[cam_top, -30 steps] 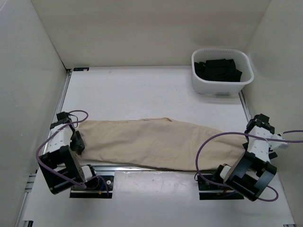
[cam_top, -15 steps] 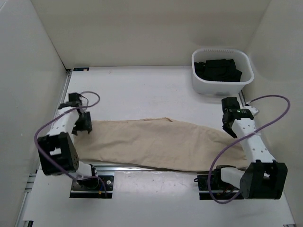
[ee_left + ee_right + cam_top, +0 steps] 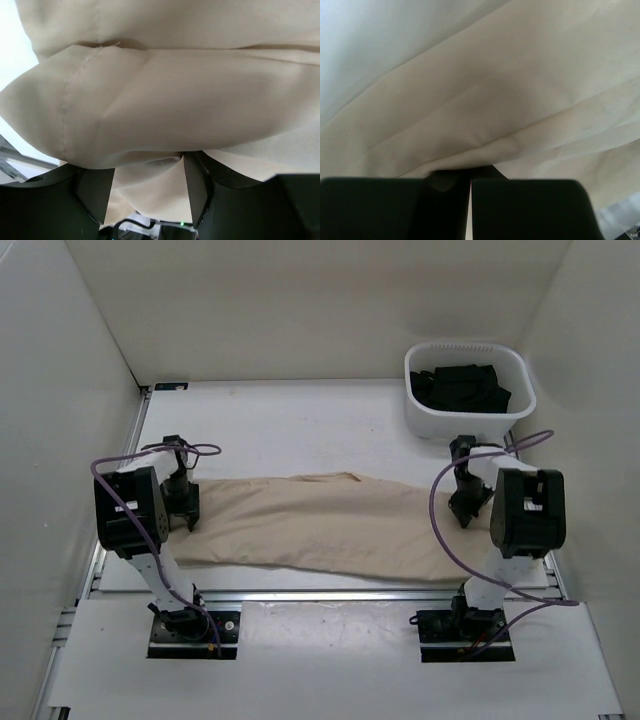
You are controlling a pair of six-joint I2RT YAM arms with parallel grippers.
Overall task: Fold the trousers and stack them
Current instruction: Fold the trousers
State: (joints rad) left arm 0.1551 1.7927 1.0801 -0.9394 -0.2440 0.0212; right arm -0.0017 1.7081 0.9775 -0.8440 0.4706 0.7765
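The beige trousers [image 3: 320, 525] lie stretched left to right across the white table. My left gripper [image 3: 183, 505] is at their left end, about midway between the far and near edges. In the left wrist view its jaws stand apart, and a loose fold of the trousers [image 3: 175, 90] lies between the fingers [image 3: 196, 185] of the left gripper [image 3: 149, 160]. My right gripper [image 3: 468, 505] is at the right end, about midway across their width. In the right wrist view the right gripper [image 3: 470, 172] is shut, with a ridge of the trousers [image 3: 495, 100] bunched at its tips.
A white basket [image 3: 470, 422] holding dark clothes [image 3: 462, 385] stands at the back right, just beyond the right arm. Pale walls close in the table on the left, back and right. A metal rail [image 3: 320, 595] runs along the near side.
Both arms swung from the near edge out over the trousers to about the middle of their width. The right gripper closed from open. The left jaws narrowed a little. The cloth shifted a little toward the back.
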